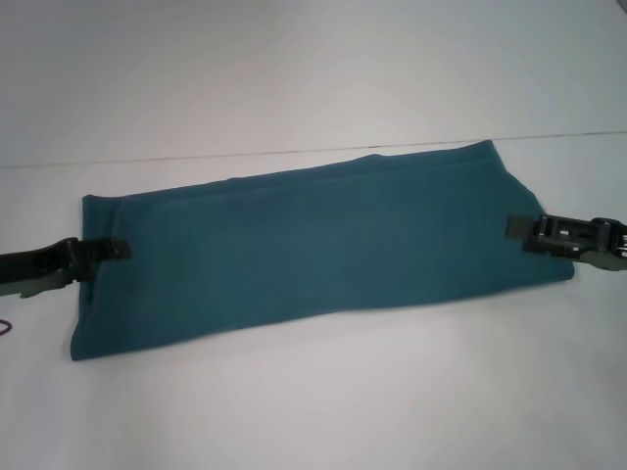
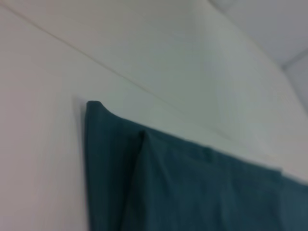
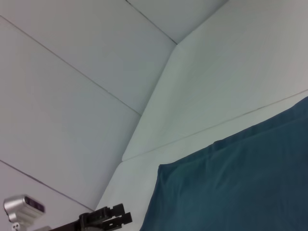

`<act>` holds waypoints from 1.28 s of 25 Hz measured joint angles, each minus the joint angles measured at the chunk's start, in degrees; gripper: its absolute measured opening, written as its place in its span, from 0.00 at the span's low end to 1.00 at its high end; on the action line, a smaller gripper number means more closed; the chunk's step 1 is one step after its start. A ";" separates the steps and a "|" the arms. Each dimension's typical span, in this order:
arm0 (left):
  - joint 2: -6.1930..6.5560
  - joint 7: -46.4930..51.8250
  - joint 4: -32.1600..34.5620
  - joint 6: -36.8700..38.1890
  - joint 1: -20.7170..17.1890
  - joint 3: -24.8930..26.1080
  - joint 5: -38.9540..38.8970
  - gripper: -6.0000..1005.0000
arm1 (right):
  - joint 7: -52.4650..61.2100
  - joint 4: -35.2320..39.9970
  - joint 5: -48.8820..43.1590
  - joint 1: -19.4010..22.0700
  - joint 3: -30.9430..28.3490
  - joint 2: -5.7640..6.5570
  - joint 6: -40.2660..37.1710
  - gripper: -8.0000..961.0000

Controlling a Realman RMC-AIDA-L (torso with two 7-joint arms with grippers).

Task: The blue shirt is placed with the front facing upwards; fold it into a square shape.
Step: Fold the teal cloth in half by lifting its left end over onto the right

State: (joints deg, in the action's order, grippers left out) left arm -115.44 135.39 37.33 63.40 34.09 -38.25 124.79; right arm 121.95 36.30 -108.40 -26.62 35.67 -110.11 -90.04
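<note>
The blue shirt [image 1: 323, 245] lies flat on the white table [image 1: 313, 392], folded into a long plain strip running left to right. Its lettering, neck and tag are hidden. My left gripper [image 1: 116, 248] is low at the middle of the strip's left short edge, its tip over the cloth. My right gripper [image 1: 517, 228] is at the middle of the right short edge, its tip over the cloth. The left wrist view shows a folded corner of the shirt [image 2: 192, 192]. The right wrist view shows the shirt [image 3: 240, 183] and, far off, the left gripper [image 3: 122, 216].
A thin seam [image 1: 294, 152] crosses the table just behind the shirt. White wall panels [image 3: 72, 96] stand beyond the table. Bare white table surface lies in front of and behind the strip.
</note>
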 joint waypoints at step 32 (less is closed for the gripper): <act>-1.76 4.77 1.30 -10.25 3.35 -2.42 12.01 0.86 | -0.14 0.00 -0.06 0.34 -0.08 0.00 0.80 0.96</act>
State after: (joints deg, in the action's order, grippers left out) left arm -117.20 140.16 38.64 53.15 37.44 -40.67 136.80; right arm 121.81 36.30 -108.46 -26.28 35.59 -110.10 -89.25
